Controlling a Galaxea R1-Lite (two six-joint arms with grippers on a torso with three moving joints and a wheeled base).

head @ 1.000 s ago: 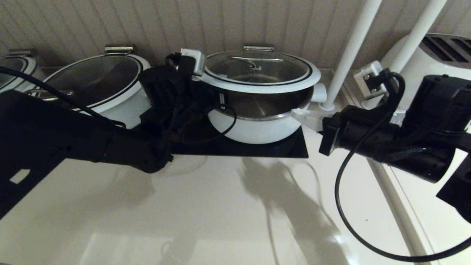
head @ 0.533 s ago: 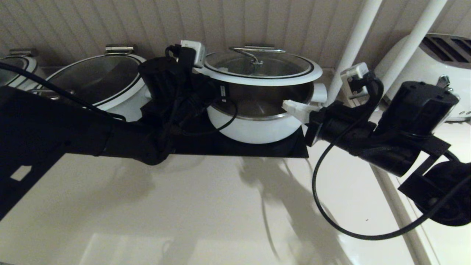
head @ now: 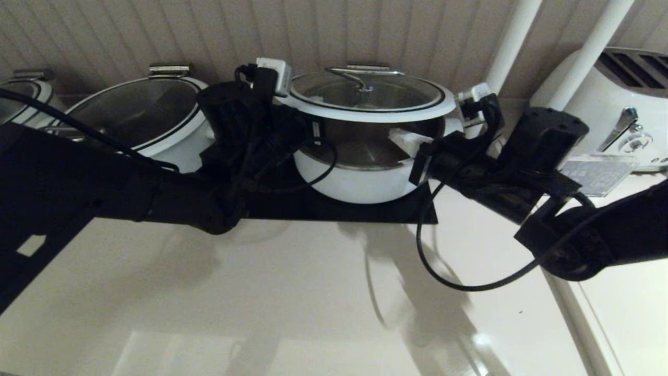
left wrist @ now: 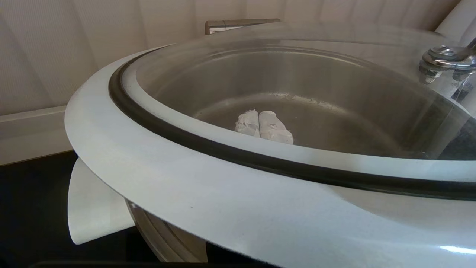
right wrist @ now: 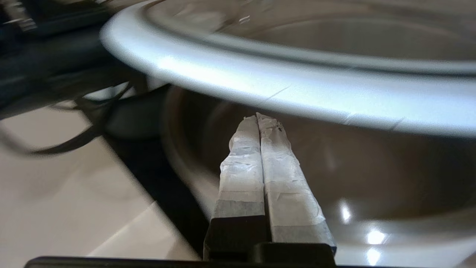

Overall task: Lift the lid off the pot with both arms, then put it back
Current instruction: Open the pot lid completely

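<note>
The lid (head: 365, 113) hangs raised and tilted above the pot (head: 360, 185), with a gap that shows the pot's steel inside. My left gripper (left wrist: 263, 126) is shut; its taped fingertips lie under the lid's left side and show through the glass. In the head view it is hidden behind its own arm. My right gripper (head: 404, 138) is shut, its taped fingers (right wrist: 245, 163) reaching into the gap under the lid's right rim (right wrist: 297, 93), above the pot's inside (right wrist: 372, 167). The lid's white rim (left wrist: 223, 208) fills the left wrist view, with the pot's stub handle (left wrist: 93, 201) below it.
The pot stands on a black mat (head: 339, 211) by the back wall. A wider white pot with a glass lid (head: 135, 112) stands just left of my left arm, another pot (head: 21, 96) at the far left. White poles (head: 514, 31) and a white toaster (head: 616, 78) stand at the right.
The lid's front has risen only a little further off the pot. My right arm has swung left, and its shut fingers have gone from outside the pot's right side into the gap under the lid.
</note>
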